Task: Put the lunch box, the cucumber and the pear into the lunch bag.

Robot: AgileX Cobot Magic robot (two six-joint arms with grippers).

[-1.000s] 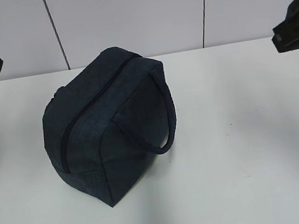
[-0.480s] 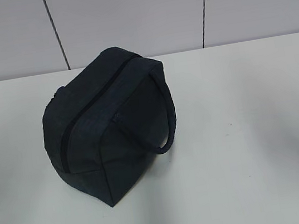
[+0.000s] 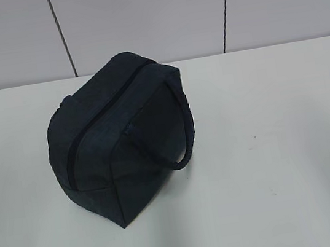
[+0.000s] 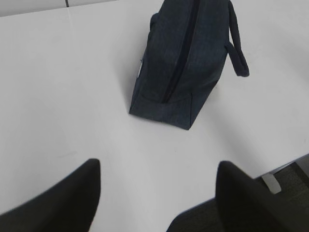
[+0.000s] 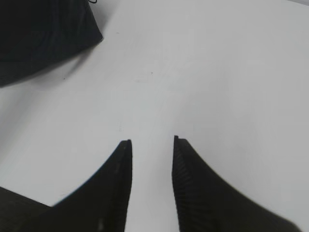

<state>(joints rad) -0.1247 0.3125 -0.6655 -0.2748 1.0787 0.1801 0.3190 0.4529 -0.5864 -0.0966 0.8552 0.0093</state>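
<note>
The dark navy lunch bag [image 3: 117, 137] stands on the white table, left of centre in the exterior view, its top zipper shut and one loop handle hanging down its right side. The left wrist view shows the lunch bag [image 4: 183, 63] from the front and above. My left gripper [image 4: 157, 171] hovers open and empty over bare table, well short of the bag. My right gripper [image 5: 152, 141] is open with a narrower gap and nothing between its fingers; a corner of the lunch bag [image 5: 43, 34] lies to its upper left. Lunch box, cucumber and pear are out of view. Neither gripper shows in the exterior view.
The white table [image 3: 268, 145] stretches out to the right of the bag. A grey panelled wall [image 3: 137, 22] stands behind it. The table's near edge and a dark floor [image 4: 289, 181] show at the lower right of the left wrist view.
A second ago both grippers showed at the upper left and right edges of the exterior view; both have since left that view. The bag has not moved.
</note>
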